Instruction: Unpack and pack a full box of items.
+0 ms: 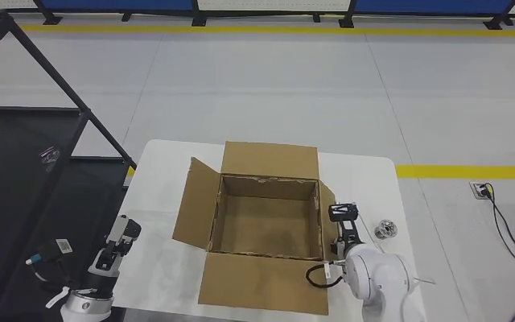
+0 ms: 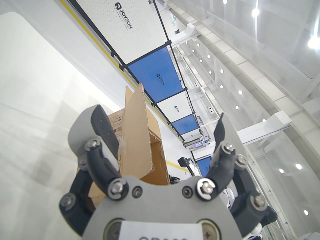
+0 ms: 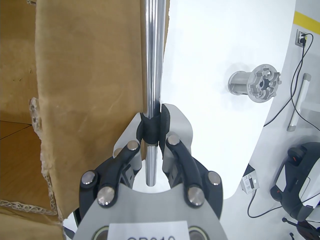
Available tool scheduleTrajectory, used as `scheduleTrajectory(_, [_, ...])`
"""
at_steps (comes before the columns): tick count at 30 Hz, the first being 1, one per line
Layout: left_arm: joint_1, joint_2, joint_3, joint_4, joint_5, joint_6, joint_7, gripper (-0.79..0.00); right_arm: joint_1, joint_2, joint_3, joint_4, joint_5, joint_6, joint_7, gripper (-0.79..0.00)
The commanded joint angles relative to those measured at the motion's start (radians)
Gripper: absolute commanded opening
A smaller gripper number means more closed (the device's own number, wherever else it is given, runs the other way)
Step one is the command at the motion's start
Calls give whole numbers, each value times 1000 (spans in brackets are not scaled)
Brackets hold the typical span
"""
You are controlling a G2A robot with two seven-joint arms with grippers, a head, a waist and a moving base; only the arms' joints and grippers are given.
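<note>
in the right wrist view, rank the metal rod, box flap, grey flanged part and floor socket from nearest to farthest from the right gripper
1. metal rod: clamped between the fingers of the right gripper.
2. box flap: right beside the rod.
3. grey flanged part: lying on the table, on the rod's far side from the box.
4. floor socket: off the table, past its edge.

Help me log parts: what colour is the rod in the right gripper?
Shiny silver rod; clearest in the right wrist view.
</note>
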State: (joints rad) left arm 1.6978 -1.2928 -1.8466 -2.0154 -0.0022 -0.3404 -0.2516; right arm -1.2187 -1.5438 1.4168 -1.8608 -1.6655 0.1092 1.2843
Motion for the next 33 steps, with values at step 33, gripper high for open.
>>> scheduleTrajectory(33, [0,0,0,0,0,0,0,0,56,48,232,245,106,-133,-9,-785])
